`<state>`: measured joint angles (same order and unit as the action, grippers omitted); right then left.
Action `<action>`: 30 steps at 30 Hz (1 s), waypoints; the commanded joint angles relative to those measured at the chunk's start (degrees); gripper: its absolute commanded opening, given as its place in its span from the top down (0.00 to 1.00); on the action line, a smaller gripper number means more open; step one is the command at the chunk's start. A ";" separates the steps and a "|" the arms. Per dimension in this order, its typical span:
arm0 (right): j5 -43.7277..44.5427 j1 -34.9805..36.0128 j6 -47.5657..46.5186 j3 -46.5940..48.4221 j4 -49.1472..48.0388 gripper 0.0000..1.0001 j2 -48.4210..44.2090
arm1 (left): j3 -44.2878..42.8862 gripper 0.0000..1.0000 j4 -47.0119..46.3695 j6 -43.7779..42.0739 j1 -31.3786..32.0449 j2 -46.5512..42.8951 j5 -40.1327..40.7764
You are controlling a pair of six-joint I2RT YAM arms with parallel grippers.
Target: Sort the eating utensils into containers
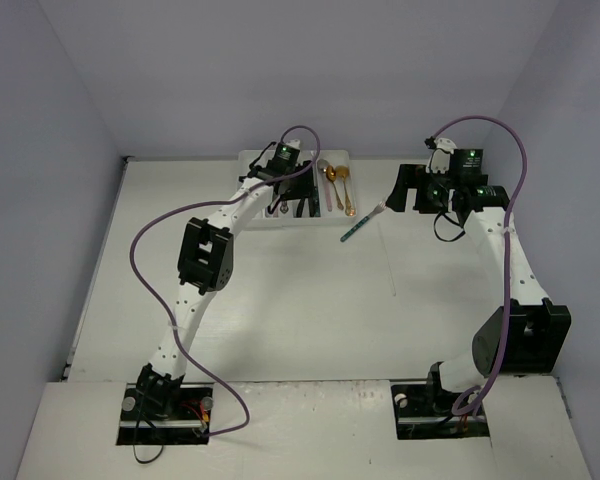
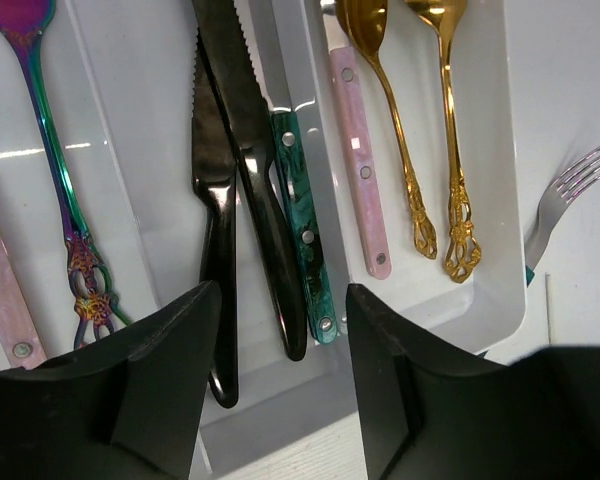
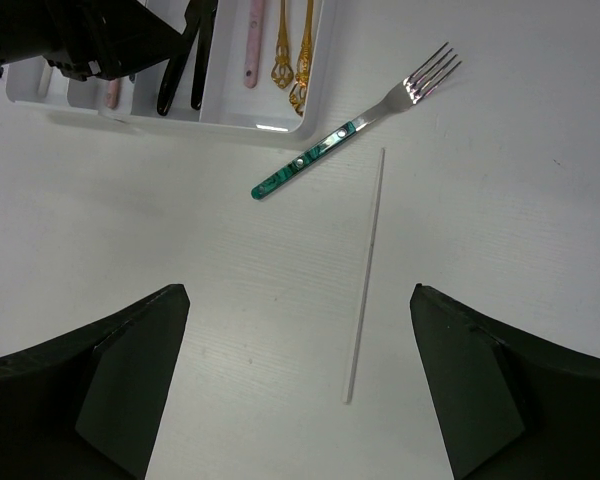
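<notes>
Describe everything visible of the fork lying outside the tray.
The fork has four silver tines, a silver neck and a marbled teal handle with pale rivets. It lies flat and diagonal on the white table, its handle passing close by a corner of the tray; whether they touch is unclear. Nothing holds it.

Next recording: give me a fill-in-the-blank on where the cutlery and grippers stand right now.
1. The fork lies on the ___, outside the tray.
2. The piece sharing a compartment with the gold spoons has a ___ handle.
3. The knives below the left gripper are ___.
4. The right gripper holds ___.

Missing words: table; pink; black; nothing.
</notes>
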<state>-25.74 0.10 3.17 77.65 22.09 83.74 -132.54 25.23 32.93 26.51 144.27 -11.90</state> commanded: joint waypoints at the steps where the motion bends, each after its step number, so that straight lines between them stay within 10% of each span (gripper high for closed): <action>1: 0.46 0.17 -0.09 -0.13 -2.75 0.09 -2.99 | -3.87 0.50 -4.69 -2.72 -0.50 -6.24 0.33; 15: 4.12 -1.94 -0.88 -0.65 -3.01 0.09 -4.29 | 7.30 0.50 -1.86 -34.58 4.71 -23.95 -21.06; 30: 2.49 -6.45 0.01 -0.68 -3.03 0.09 -5.42 | 16.65 0.58 -2.50 -29.27 14.54 -21.09 -9.14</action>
<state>-22.72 -6.02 2.95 76.90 22.06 80.47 -114.15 26.84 2.54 39.49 125.20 -25.21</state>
